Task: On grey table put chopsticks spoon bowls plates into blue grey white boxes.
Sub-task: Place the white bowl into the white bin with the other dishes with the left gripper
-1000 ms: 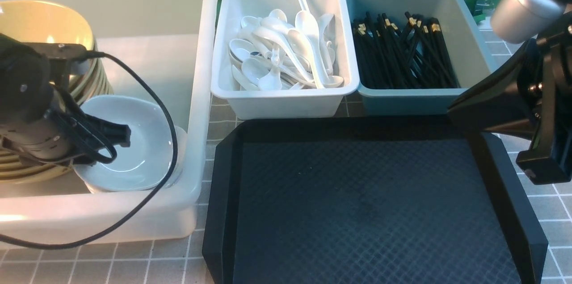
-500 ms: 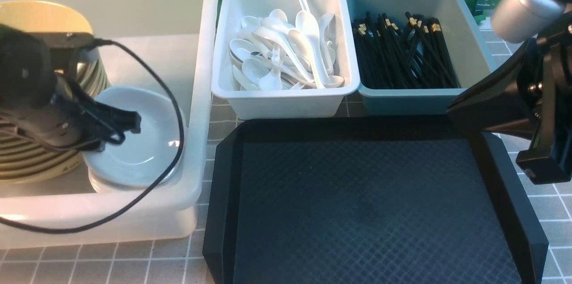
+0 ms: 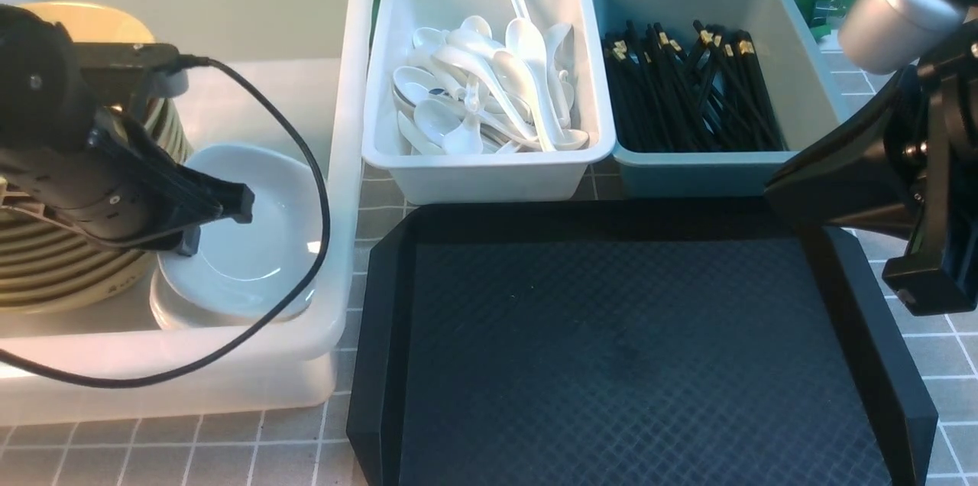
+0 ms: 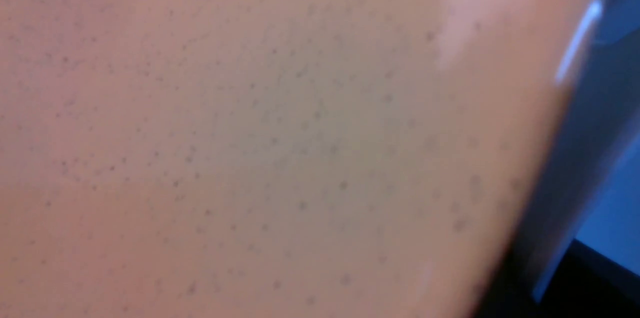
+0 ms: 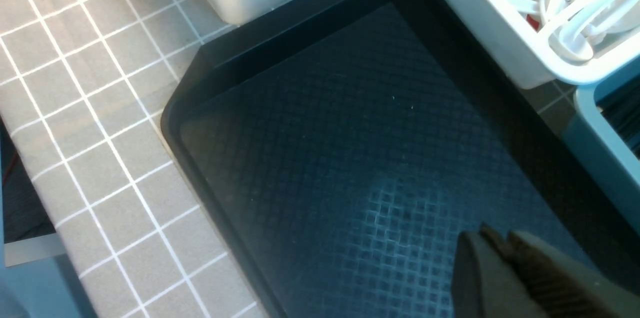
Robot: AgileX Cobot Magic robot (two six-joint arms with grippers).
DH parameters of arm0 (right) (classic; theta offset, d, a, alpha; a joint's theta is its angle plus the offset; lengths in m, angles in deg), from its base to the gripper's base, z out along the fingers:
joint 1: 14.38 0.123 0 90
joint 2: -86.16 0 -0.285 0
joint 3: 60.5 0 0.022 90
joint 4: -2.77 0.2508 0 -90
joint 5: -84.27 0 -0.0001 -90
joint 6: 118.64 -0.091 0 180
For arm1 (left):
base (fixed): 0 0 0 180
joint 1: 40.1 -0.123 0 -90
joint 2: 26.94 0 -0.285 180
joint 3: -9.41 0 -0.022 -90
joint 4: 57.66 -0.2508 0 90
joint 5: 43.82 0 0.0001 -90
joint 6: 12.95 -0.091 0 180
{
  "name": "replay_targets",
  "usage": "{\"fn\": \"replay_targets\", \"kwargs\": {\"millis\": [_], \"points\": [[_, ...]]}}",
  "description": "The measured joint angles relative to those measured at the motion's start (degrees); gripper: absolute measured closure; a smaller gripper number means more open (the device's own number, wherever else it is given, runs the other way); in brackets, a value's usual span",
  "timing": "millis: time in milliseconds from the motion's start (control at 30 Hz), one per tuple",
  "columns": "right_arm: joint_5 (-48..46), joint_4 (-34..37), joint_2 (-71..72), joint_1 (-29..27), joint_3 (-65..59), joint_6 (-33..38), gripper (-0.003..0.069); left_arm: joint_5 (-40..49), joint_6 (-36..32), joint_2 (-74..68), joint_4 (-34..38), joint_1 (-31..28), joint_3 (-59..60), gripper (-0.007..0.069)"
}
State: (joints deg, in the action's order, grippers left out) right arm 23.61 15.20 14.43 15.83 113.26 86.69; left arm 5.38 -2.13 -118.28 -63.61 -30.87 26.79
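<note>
Beyond your bare tray (image 3: 611, 364), with the right gripper (image 5: 492, 253) closed over it, the sorting looks nearly done: plates (image 3: 252, 241) by your left gripper, whose grip you can't tell, bowls (image 3: 76, 272), spoons (image 3: 489, 96) and chopsticks (image 3: 688, 96) all boxed.

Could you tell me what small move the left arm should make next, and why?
I would probably ease the left jaws a little lower before opening them: the white dish at them already sits within the big translucent box, tilted over the white dishware beneath, so a lower release should let it settle more gently.
</note>
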Motion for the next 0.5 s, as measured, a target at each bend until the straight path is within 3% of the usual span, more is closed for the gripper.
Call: {"fn": "replay_targets", "kwargs": {"millis": [100, 333, 367, 433, 500], "points": [[0.0, 0.0, 0.0, 0.0, 0.0, 0.0, 0.0569, 1.0, -2.6, -1.2, -0.1, 0.0, -0.1, 0.0566], [0.0, 0.0, 0.0, 0.0, 0.0, 0.0, 0.0564, 4.8, -7.3, -2.7, 0.2, 0.3, -0.8, 0.0234], [0.0, 0.0, 0.0, 0.0, 0.0, 0.0, 0.0564, 5.0, -7.3, -2.7, 0.2, 0.4, -0.9, 0.0234], [0.0, 0.0, 0.0, 0.0, 0.0, 0.0, 0.0563, 7.5, -6.5, -2.1, 0.3, 0.6, -2.9, 0.0134], [0.0, 0.0, 0.0, 0.0, 0.0, 0.0, 0.0563, 9.7, -5.6, -1.0, 0.6, 0.6, -4.8, 0.0085]]}}
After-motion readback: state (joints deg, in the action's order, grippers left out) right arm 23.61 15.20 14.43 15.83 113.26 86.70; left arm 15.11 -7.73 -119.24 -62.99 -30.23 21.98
